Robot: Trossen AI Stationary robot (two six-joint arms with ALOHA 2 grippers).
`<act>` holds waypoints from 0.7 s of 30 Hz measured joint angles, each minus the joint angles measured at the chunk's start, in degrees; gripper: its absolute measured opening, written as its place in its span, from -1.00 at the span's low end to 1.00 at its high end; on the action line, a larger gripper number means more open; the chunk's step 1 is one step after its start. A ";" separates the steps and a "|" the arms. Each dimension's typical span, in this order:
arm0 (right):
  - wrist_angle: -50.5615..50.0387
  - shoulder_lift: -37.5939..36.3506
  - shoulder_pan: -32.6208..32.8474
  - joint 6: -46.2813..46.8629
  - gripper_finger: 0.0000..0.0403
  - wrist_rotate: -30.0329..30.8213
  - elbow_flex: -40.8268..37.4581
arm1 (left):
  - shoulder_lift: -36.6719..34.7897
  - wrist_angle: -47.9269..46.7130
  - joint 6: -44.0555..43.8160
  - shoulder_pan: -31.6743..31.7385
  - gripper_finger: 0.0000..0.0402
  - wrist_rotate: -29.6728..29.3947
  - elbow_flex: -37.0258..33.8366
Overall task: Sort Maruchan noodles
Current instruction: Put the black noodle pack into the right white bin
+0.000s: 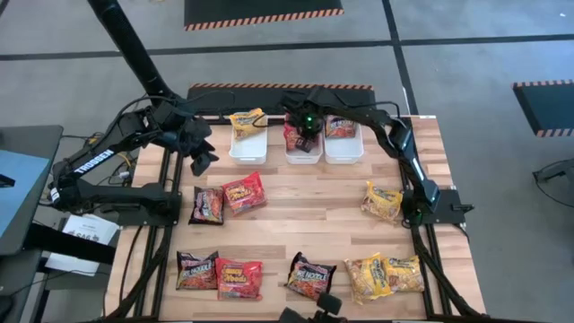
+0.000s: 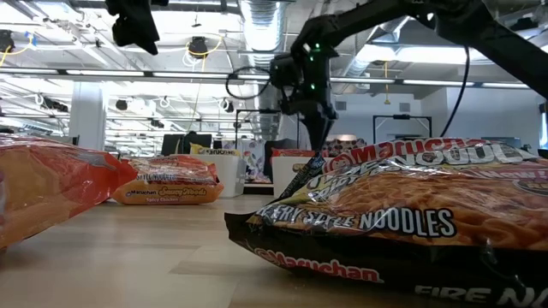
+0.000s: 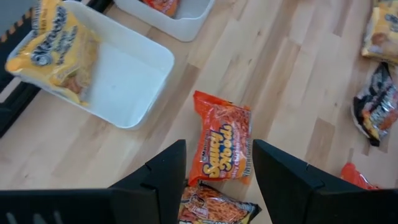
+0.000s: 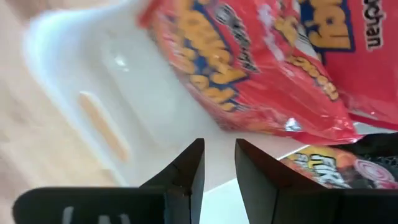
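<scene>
The right pincer (image 1: 305, 133) is held over the middle bin (image 1: 303, 152), jaws slightly parted and empty; a red packet (image 4: 249, 68) lies inside. The left pincer (image 1: 201, 160), wide open, is poised above the surface (image 1: 314, 224).

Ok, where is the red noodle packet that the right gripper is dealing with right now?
In the high view, the red packet sits tilted in the middle white bin at the table's far edge, directly under the right gripper, between the yellow-packet bin and the right-hand bin.
</scene>
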 joint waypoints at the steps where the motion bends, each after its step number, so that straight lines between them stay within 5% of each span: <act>1: -0.64 0.00 0.34 -0.21 -0.44 -0.06 0.89 | 0.00 0.00 -0.04 0.00 -0.15 -0.35 0.00; 9: -3.17 -0.02 2.09 -1.98 -0.44 -0.03 7.50 | 0.00 -1.85 -6.68 0.00 -0.15 -0.33 0.02; 21: -9.21 -0.02 3.38 -1.16 -0.44 -0.03 12.19 | 0.02 -21.69 -8.21 -0.05 -0.15 9.80 0.02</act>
